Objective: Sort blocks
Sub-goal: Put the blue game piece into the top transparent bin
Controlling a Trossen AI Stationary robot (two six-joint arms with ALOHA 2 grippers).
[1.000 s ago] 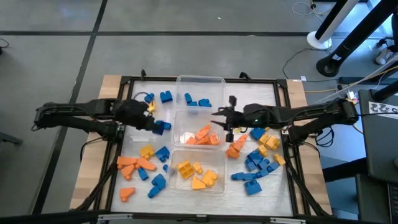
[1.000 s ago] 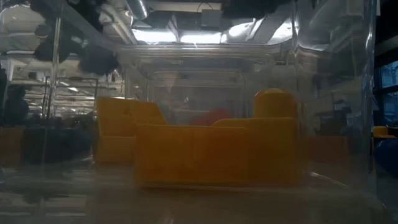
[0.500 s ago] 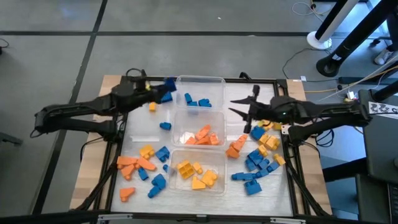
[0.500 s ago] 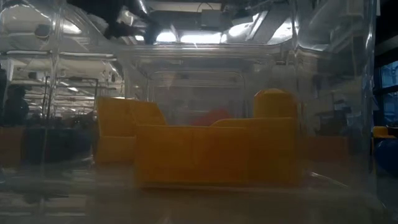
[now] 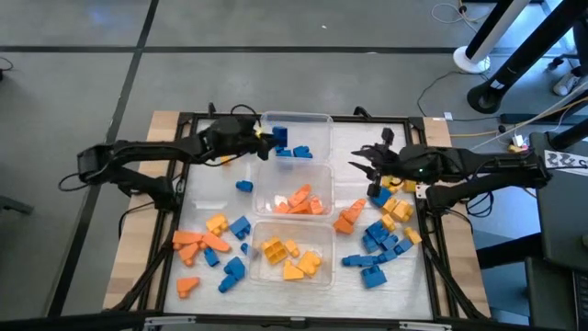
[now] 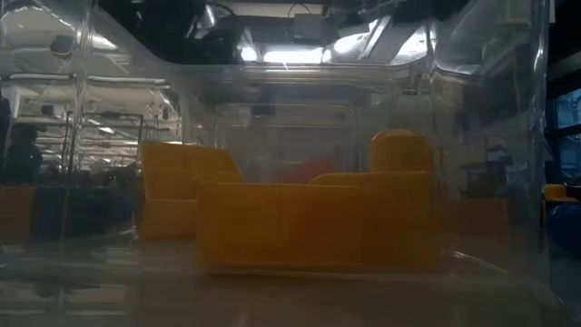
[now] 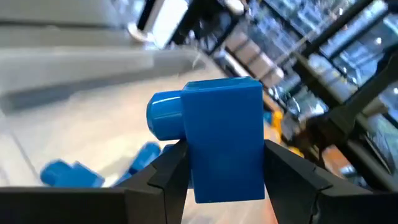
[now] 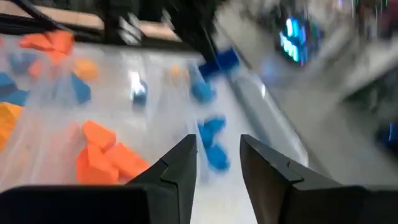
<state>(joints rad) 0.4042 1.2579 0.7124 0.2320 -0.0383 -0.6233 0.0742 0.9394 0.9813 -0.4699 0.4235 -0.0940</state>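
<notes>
The blocks are small blue, orange and yellow pieces, loose on the table's left [image 5: 213, 241] and right [image 5: 381, 234]. Others lie sorted in three clear tubs in the middle. My left gripper [image 5: 274, 136] is shut on a blue block [image 7: 224, 137] above the left rim of the far tub [image 5: 296, 119], which holds blue blocks. My right gripper [image 5: 366, 164] hangs open and empty right of the middle tub [image 5: 317, 175]; its wrist view [image 8: 217, 165] shows bare fingers over orange and blue blocks. The low view shows mainly yellow blocks [image 6: 309, 222] through a tub wall. My left gripper pinches the blue block between its two fingers [image 7: 168, 177], one on each of two opposite flat sides [image 7: 193, 168]. The round stud [image 7: 165, 115] sticks out to one side. The fingers reach in from the table's left, and the block is lifted clear above the far tub.
The middle tub holds orange blocks [image 5: 299, 200] and the near tub [image 5: 326, 276] holds yellow ones. A single blue block [image 5: 243, 187] lies left of the middle tub, with a small yellow piece [image 5: 225, 158] beyond it. A black frame [image 5: 184, 118] borders the work area.
My left gripper has moved from above the table beside the middle tub toward the far edge. It then moved right to the far tub's rim, and now has a blue block in its fingers. My right gripper has drawn back from over the middle tub toward the table's right.
</notes>
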